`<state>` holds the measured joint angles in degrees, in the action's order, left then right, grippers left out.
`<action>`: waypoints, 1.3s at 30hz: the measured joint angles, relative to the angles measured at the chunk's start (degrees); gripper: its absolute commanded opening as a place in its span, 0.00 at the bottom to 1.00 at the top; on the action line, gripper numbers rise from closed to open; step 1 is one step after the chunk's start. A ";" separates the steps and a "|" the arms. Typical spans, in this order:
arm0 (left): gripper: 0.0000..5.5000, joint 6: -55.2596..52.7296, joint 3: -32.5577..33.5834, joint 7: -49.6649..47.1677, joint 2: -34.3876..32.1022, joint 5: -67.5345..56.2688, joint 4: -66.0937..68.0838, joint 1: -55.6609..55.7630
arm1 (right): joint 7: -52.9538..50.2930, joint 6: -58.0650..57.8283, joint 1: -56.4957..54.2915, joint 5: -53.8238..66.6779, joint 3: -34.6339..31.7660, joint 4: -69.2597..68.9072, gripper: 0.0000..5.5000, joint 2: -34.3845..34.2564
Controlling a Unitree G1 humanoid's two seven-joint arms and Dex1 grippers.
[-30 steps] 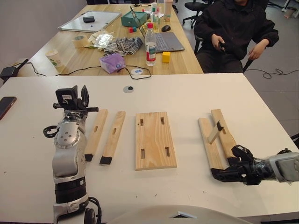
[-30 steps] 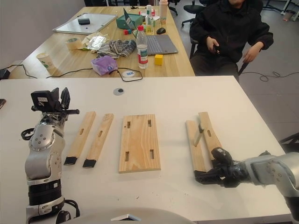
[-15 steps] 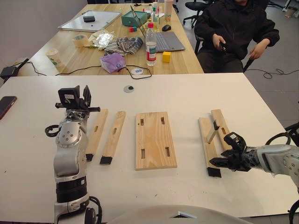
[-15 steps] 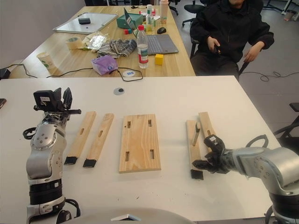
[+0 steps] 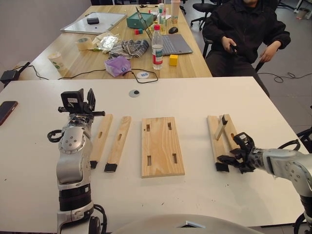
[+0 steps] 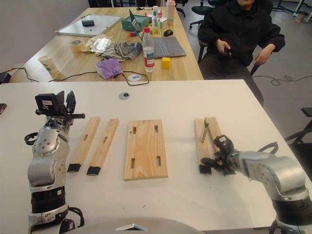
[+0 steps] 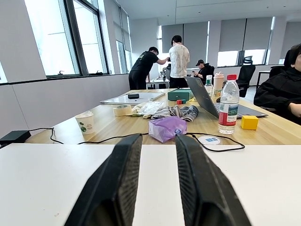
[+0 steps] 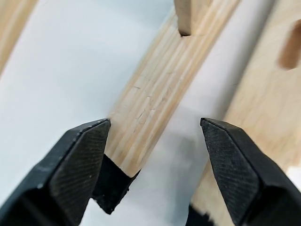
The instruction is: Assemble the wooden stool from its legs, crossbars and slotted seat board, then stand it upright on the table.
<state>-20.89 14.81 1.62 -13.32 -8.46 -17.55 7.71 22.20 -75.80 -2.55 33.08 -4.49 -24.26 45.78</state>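
Observation:
The slotted seat board (image 5: 162,146) lies flat in the middle of the white table (image 5: 195,97). Left of it lie two legs (image 5: 101,137) (image 5: 118,142) side by side. Right of it lies another pair of legs (image 5: 215,140) (image 5: 232,132), with a short crossbar (image 5: 221,130) propped in a slot. My right gripper (image 5: 233,158) is open at the near, black-capped end of that pair. In the right wrist view its fingers (image 8: 80,165) straddle the leg (image 8: 160,89) that carries the crossbar. My left gripper (image 5: 82,99) is raised beside the left legs, open and holding nothing (image 7: 158,141).
A phone (image 5: 7,110) lies at the table's left edge and a small round disc (image 5: 135,92) near its far edge. Behind stands a cluttered wooden table (image 5: 83,58) with a bottle (image 5: 156,47) and a laptop (image 5: 170,41). A seated person (image 5: 246,34) is at the back right.
My right gripper has moved a short way near the capped ends of the right legs, and that pair has shifted slightly. The left arm has barely moved.

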 measured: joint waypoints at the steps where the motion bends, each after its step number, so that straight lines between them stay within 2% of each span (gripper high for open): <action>1: 0.23 0.00 -0.02 -0.01 0.01 0.01 0.00 0.04 | -0.41 1.03 -0.67 -1.01 0.03 0.88 0.64 -0.38; 8: 0.23 0.04 -0.28 -0.08 0.17 0.09 0.66 0.62 | -1.44 0.41 -4.50 -1.31 -1.48 1.07 0.64 -4.31; 17: 0.23 0.09 -0.40 -0.25 0.17 0.62 1.07 1.38 | -1.28 4.45 -2.56 -5.14 2.95 5.86 0.64 -6.49; 27: 0.23 0.11 -1.00 0.06 0.15 0.60 2.34 3.02 | -1.16 6.11 2.28 -6.91 2.56 1.44 0.39 -6.50; 32: 0.23 0.11 -1.00 0.13 0.16 0.58 2.34 3.05 | -0.93 7.73 3.30 -7.81 2.33 0.90 0.38 -7.16; 34: 0.23 0.09 -1.00 0.30 0.03 0.55 2.39 3.53 | -1.26 7.60 2.86 -7.16 0.64 1.55 0.38 -9.99; 36: 0.23 0.08 -0.99 0.88 -0.29 0.48 2.86 4.47 | -2.75 4.08 0.58 -4.83 -2.92 2.56 0.38 -15.83; 39: 0.23 -0.12 -0.94 2.69 -1.00 -0.75 4.05 6.22 | -4.87 1.62 -8.31 -0.97 -9.58 5.22 0.38 -22.96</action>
<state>-21.01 13.87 4.31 -14.32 -9.21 -13.50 13.92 17.33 -74.19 -10.87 32.11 -14.07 -19.04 22.82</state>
